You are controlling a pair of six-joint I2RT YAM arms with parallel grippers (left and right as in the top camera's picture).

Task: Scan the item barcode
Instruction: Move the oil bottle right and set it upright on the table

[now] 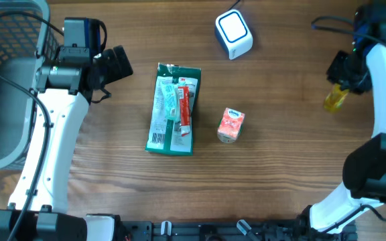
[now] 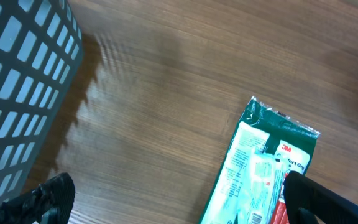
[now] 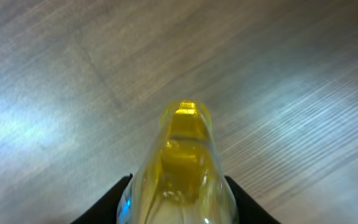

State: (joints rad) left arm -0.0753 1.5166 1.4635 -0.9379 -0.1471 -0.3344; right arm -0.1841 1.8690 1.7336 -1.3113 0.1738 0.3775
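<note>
Partly hidden, a yellow bottle [image 3: 185, 162] sits in the right gripper [image 3: 179, 208].

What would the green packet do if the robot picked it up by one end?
It would probably droop a little: the green packet looks like thin film with a crimped top edge. It lies flat on the table, so a push should slide it, not roll it. Its shiny wrap may be slippery.

A grey mesh basket [image 1: 4, 37] sits at the wooden table's [image 1: 287, 157] ten o'clock corner. Near the centre lies a flat green packet [image 1: 173, 110]. A small pink carton [image 1: 231, 126] stands just beside it, at its four o'clock.
</note>
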